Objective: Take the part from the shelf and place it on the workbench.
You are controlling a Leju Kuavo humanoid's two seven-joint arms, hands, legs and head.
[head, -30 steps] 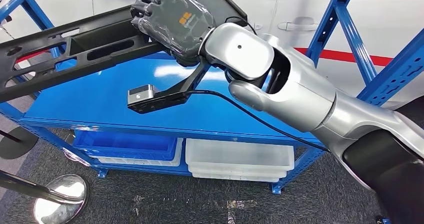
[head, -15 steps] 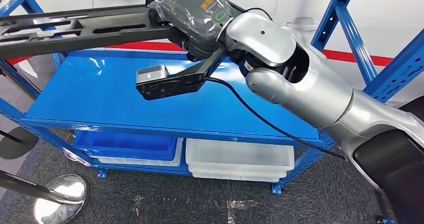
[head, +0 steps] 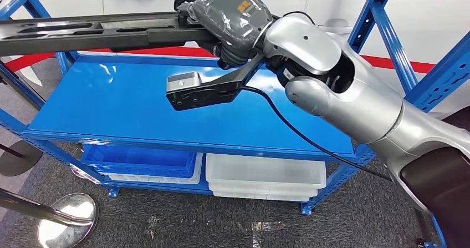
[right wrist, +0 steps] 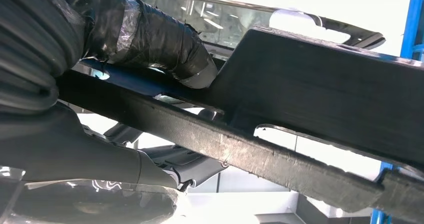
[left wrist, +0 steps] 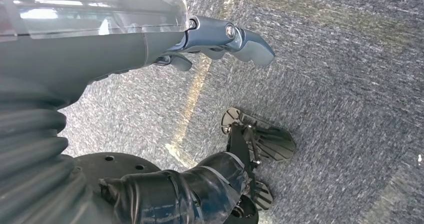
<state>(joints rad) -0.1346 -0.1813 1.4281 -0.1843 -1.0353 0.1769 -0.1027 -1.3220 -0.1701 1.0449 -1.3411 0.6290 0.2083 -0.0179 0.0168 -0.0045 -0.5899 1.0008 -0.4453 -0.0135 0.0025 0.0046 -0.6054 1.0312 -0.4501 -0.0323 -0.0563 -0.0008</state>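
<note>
A long black plastic part (head: 94, 30) with slots runs from the left edge to the top middle of the head view, lifted above the blue shelf (head: 122, 106). My right hand (head: 227, 15), wrapped in clear film, grips its right end. In the right wrist view the taped thumb (right wrist: 165, 38) presses on the part (right wrist: 320, 98) and the fingers close under it. My left hand (left wrist: 215, 38) hangs over grey carpet, fingers slightly curled, holding nothing.
Blue shelf uprights (head: 382, 31) stand on both sides, with a white car (head: 327, 9) behind. A blue bin (head: 138, 162) and white bins (head: 266, 176) sit on the lower level. A chrome stanchion base (head: 66, 217) stands on the carpet at lower left.
My right hand has moved the black part a little to the right, above the shelf; the part has levelled out and now sits near the top of the picture.
</note>
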